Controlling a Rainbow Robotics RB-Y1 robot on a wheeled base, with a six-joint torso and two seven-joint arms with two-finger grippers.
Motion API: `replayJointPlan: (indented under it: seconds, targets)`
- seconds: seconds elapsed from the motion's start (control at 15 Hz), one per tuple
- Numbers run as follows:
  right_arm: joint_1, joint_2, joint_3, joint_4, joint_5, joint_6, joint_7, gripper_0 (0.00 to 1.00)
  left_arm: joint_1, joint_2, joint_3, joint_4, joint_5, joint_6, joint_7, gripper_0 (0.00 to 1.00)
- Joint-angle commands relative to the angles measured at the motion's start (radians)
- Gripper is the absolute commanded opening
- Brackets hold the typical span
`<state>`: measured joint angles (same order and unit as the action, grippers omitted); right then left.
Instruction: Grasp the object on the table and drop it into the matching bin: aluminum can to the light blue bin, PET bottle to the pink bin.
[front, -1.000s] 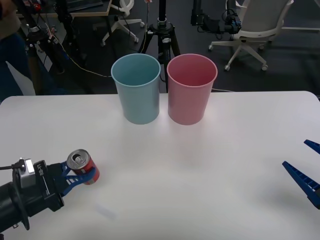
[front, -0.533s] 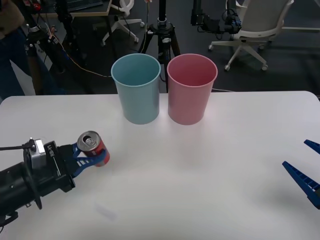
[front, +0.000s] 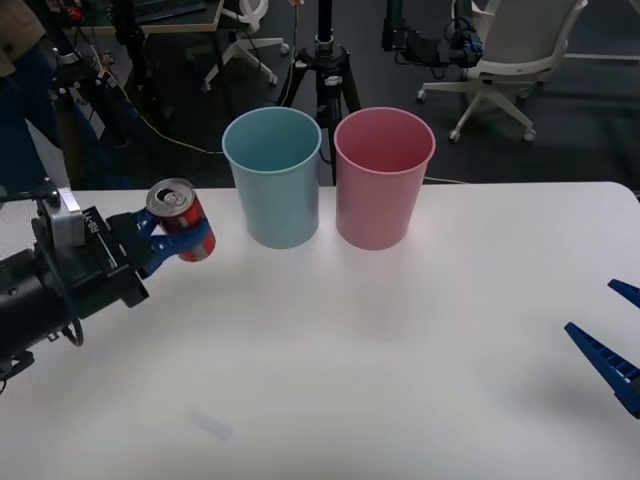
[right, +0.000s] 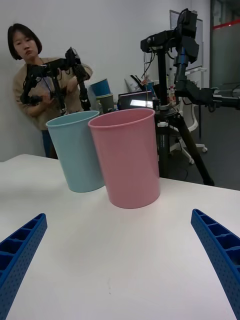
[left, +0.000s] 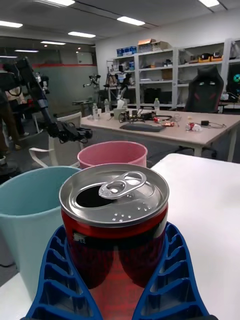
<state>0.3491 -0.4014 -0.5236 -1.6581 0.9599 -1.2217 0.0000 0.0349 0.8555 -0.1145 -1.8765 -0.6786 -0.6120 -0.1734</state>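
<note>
Since half a second ago the left claw (front: 172, 240) has carried the can (front: 182, 221) up and forward from low over the worktop's left side to a spot just left of the light blue bin (front: 273, 178), and the can now hangs clear of the white worktop (front: 400, 340) near its far left edge. The claw is clenched on the can: its two blue ribbed fingers (left: 65, 280) cup the red side from both flanks, the can standing roughly upright between them with its silver top and pull tab above the fingertips. From the left wrist the can (left: 114, 227) sits squarely between the fingers, with the light blue bin (left: 30, 225) and then the pink bin (left: 112, 154) beyond it.

The two bins stand side by side near the middle of the worktop's far edge, the pink bin (front: 383, 178) to the right of the blue one, nearly touching.

At the worktop's right edge the right claw (front: 620, 335) waits well above it, fingers (right: 220, 250) spread wide and holding nothing, pointed toward the bins.
</note>
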Motion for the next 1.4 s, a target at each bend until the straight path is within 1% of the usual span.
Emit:
replayJointPlan:
  seconds: [0.07, 0.27, 0.33, 0.4, 0.53, 0.6, 0.73, 0.87, 1.07, 1.33, 1.4]
  targets:
    - [0.0, 0.0, 0.0, 0.0, 0.0, 0.0, 0.0, 1.0, -0.102, 0.037, -0.031, 0.0, 0.017, 0.097, 0.035, 0.0]
    - [0.0, 0.0, 0.0, 0.0, 0.0, 0.0, 0.0, 1.0, -0.228, 0.123, -0.116, 0.005, 0.088, 0.224, 0.058, 0.0]
    - [0.0, 0.0, 0.0, 0.0, 0.0, 0.0, 0.0, 1.0, -0.283, 0.146, -0.166, 0.007, 0.114, 0.288, 0.066, 0.0]
    - [0.0, 0.0, 0.0, 0.0, 0.0, 0.0, 0.0, 1.0, -0.329, 0.152, -0.205, 0.017, 0.14, 0.325, 0.069, 0.0]
    - [0.0, 0.0, 0.0, 0.0, 0.0, 0.0, 0.0, 1.0, -0.448, 0.152, -0.29, 0.092, 0.191, 0.339, 0.072, 0.0]
    - [0.0, 0.0, 0.0, 0.0, 0.0, 0.0, 0.0, 1.0, -0.524, 0.152, -0.349, 0.145, 0.228, 0.339, 0.069, 0.0]
    - [0.0, 0.0, 0.0, 0.0, 0.0, 0.0, 0.0, 1.0, -0.627, 0.151, -0.424, 0.215, 0.277, 0.34, 0.065, 0.0]
    - [0.0, 0.0, 0.0, 0.0, 0.0, 0.0, 0.0, 1.0, -0.724, 0.12, -0.487, 0.307, 0.301, 0.34, 0.06, 0.0]
    - [0.0, 0.0, 0.0, 0.0, 0.0, 0.0, 0.0, 1.0, -0.825, 0.034, -0.536, 0.447, 0.29, 0.337, 0.057, 0.0]
    - [0.0, 0.0, 0.0, 0.0, 0.0, 0.0, 0.0, 1.0, -0.892, -0.079, -0.545, 0.588, 0.238, 0.336, 0.052, 0.0]
    - [0.0, 0.0, 0.0, 0.0, 0.0, 0.0, 0.0, 1.0, -0.902, -0.098, -0.547, 0.614, 0.221, 0.334, 0.052, 0.0]
